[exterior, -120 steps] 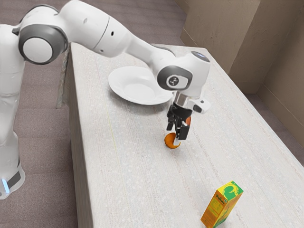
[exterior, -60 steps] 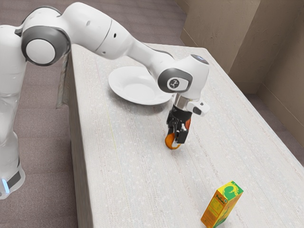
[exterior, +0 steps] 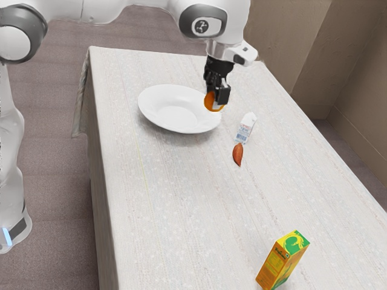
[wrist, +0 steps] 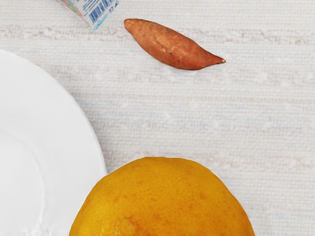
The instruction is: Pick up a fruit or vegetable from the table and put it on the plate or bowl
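Dimpled orange (wrist: 162,199), smooth white plate (wrist: 44,162)

The gripper (exterior: 217,93) covers much of the orange (exterior: 209,101). The yellow carton (exterior: 283,258) at the exterior view's lower right is cut off at its base. Print on the small white carton (exterior: 245,127) is too small to read.

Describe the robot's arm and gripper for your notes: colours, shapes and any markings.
The arm is glossy white, built of rounded, tubular segments. Its joints carry dark grey round caps; one bears a small white symbol. The gripper is black and two-fingered, under a white hand block. Low on the white base, a dark band shows a small blue light.
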